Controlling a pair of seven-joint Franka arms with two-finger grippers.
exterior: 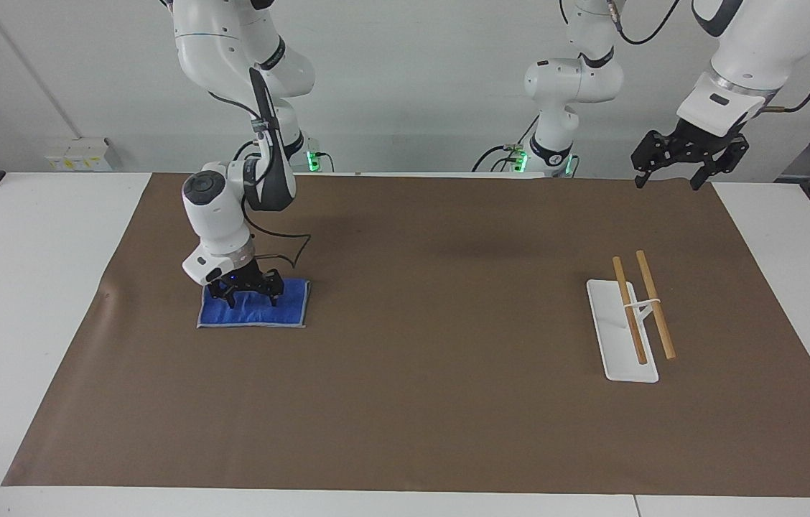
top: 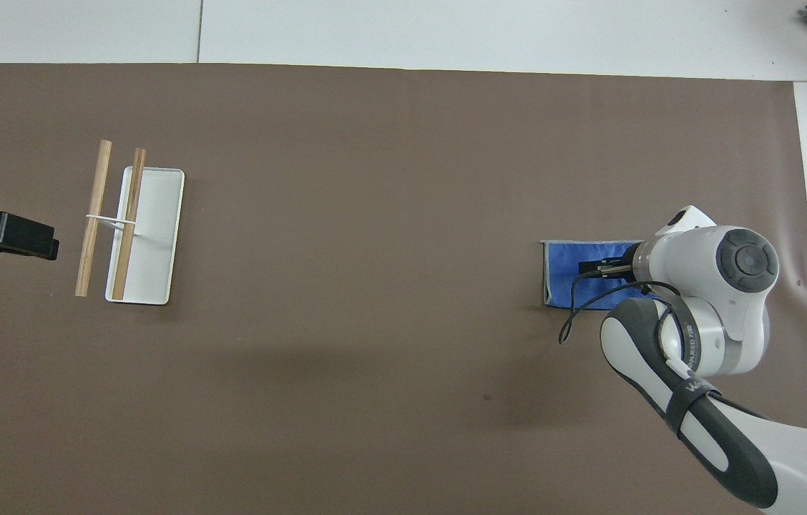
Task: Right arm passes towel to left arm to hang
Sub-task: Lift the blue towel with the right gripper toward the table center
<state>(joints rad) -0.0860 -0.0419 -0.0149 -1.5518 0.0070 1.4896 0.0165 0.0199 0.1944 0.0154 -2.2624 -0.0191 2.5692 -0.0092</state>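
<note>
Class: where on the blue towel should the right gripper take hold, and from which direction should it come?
The towel lies folded flat on the brown mat, so come straight down from above, probably pinching the layers across the middle, where the right gripper is. The left gripper waits raised.

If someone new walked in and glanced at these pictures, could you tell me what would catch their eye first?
Probably the bright blue towel lying flat on the brown mat at the right arm's end, with the right tool down on it, fingers spread. Next, the white-based rack with two wooden rods at the left arm's end, where the left tool waits open, raised above the mat's edge.
</note>
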